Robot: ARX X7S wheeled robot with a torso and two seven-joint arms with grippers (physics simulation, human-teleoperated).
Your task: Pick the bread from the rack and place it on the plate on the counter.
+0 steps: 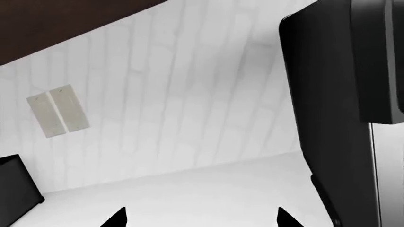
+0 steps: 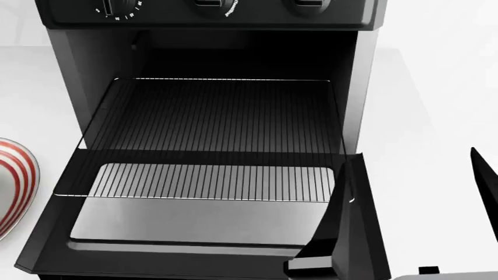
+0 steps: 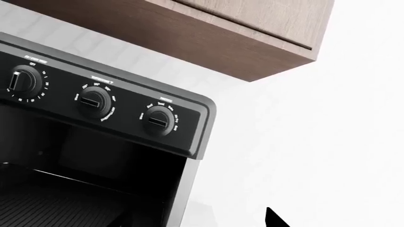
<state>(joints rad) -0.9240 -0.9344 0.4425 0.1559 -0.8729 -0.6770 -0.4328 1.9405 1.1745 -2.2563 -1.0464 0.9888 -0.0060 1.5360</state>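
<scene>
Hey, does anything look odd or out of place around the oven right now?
Yes: the rack over the open oven door is bare. No bread lies on it, and none shows in any view.

We see the oven's black control panel (image 3: 107,101) with three knobs (image 3: 94,101) in a row, dark cavity below with a bit of the rack (image 3: 57,205), wooden cabinet (image 3: 252,33) overhead, white wall beside, one dark fingertip (image 3: 275,220) at the frame edge.

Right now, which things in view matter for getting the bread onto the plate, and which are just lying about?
Job: thin-wire metal rack, red-striped round white plate, smooth white counter; no bread in view.
Bystanders: three black oven knobs, grey wall outlet, brown wooden cabinet.
</scene>
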